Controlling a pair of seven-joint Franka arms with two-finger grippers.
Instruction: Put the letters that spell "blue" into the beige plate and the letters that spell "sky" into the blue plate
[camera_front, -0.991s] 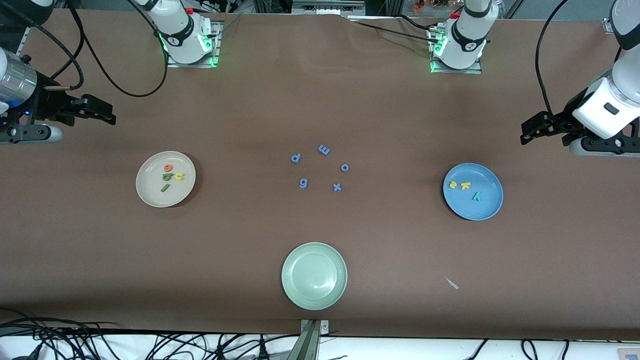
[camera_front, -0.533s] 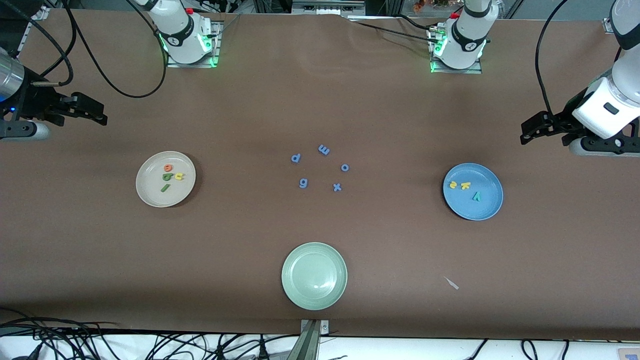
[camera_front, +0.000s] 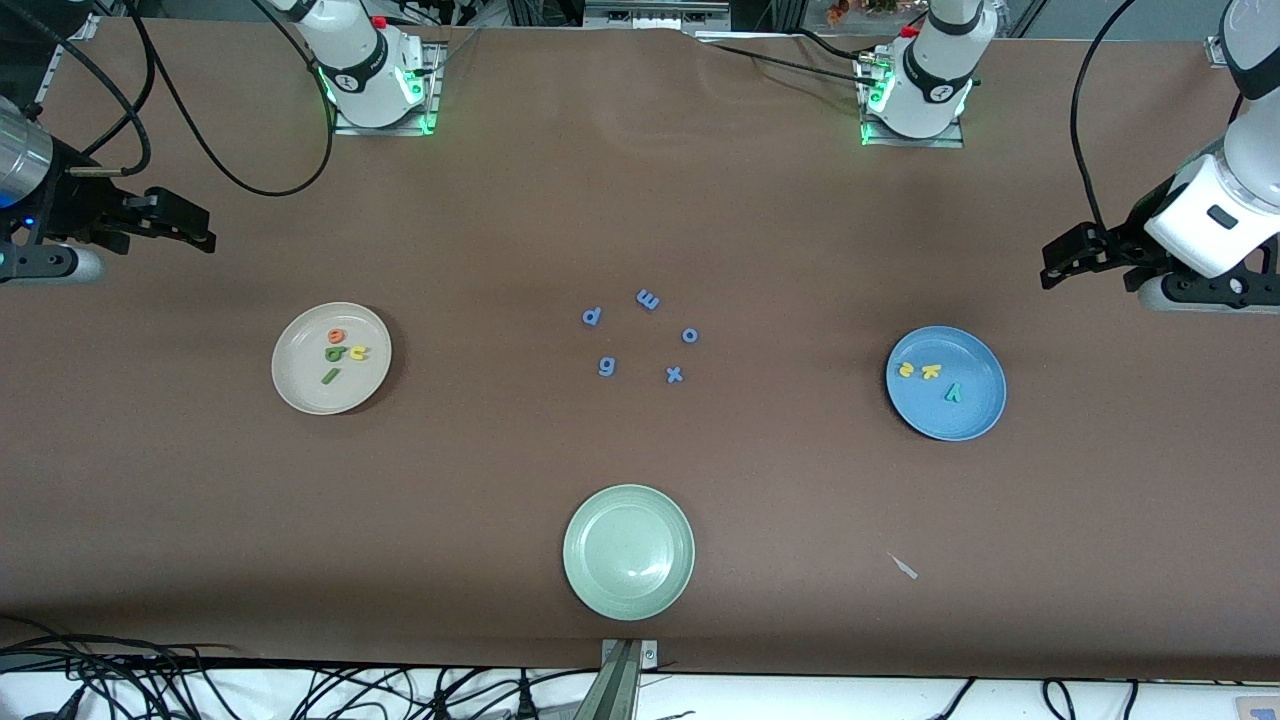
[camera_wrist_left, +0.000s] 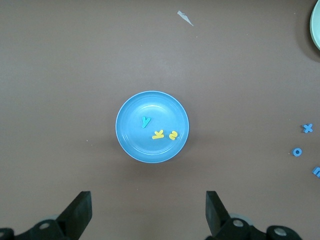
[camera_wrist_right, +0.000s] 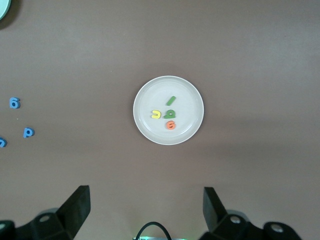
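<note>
Four little letters, the green b (camera_front: 333, 352), the green l (camera_front: 329, 375), the yellow u (camera_front: 358, 351) and the orange e (camera_front: 336, 336), lie in the beige plate (camera_front: 300, 392) toward the right arm's end of the table, and the yellow s (camera_front: 906, 369), yellow k (camera_front: 931, 371) and teal y (camera_front: 954, 393) lie in the blue plate (camera_front: 975, 420) toward the left arm's end. Five blue letters (camera_front: 607, 367) sit on the table (camera_front: 640, 200) between the two plates, and a pale green plate (camera_front: 580, 580) sits nearer the front camera. Both grippers hold nothing, with jaws spread wide: the right gripper (camera_front: 200, 228) hangs over the table near the beige plate, and the left gripper (camera_front: 1052, 264) near the blue plate.

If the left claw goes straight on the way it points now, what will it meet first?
Probably the bare table just short of the blue plate; the open left claw faces down there, though depth is unclear.
</note>
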